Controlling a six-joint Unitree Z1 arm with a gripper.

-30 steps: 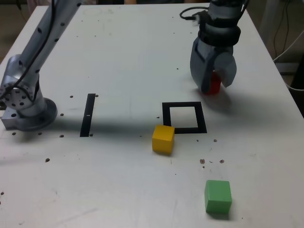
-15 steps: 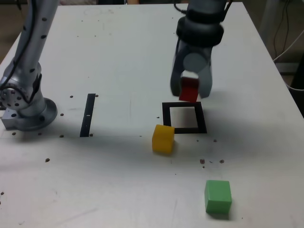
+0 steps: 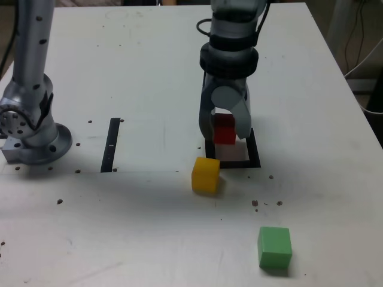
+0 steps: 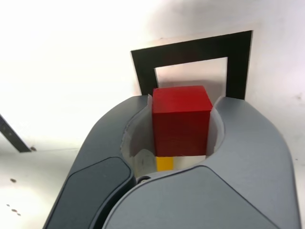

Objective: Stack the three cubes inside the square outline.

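A: Matte black strip [image 3: 111, 144] sits at the exterior view's left, then a smooth yellow cube [image 3: 206, 174] touching the black tape square outline [image 3: 255, 155].

B: Yep, and the grey gripper [image 3: 225, 133] is clenched on the sharp-edged red cube [image 3: 225, 128] above the outline. The green cube [image 3: 274, 246] is off on its own, far right.

I see a white table [image 3: 149, 72] flecked with dark specks, cables [image 3: 365, 54] trailing beyond the exterior view's right edge.
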